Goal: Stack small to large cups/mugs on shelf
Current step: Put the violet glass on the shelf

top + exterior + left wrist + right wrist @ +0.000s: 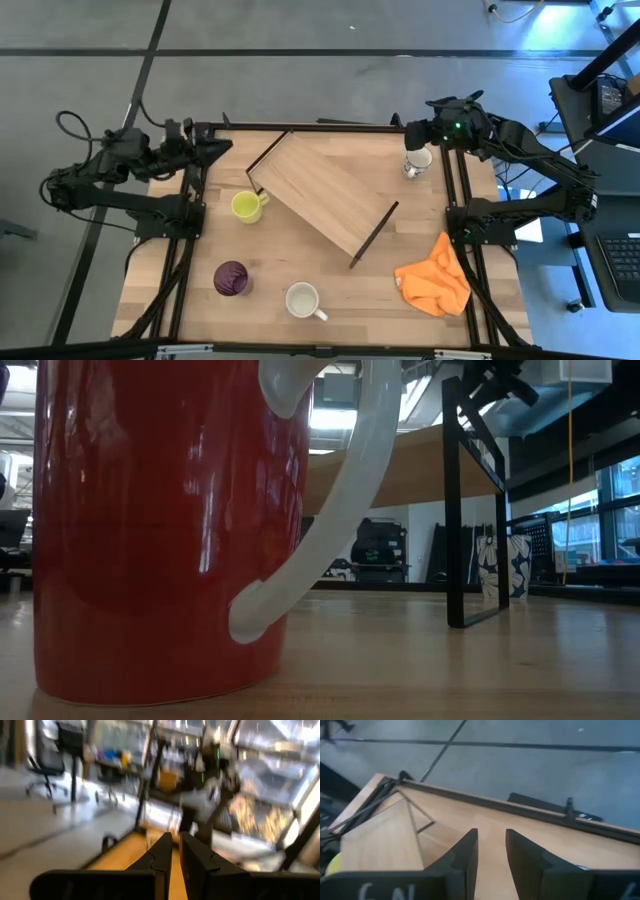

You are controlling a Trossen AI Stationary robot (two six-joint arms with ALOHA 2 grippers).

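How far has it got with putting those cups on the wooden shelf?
Nothing looks done yet: the long light-wood shelf carries no cup. The yellow-green mug, dark purple tumbler, brownish white-lined mug and small white-grey mug all stand on the table. In hand: nothing; the right gripper sits near the white-grey mug with its jaws apart, the left gripper is moving at the far left corner. All four cups remain.

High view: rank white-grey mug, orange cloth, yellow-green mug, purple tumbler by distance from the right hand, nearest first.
From the right hand, at the table's far right corner:
1. White-grey mug, directly beside the hand.
2. Orange cloth, near the right edge, toward the front.
3. Yellow-green mug, left of the shelf.
4. Purple tumbler, front left.
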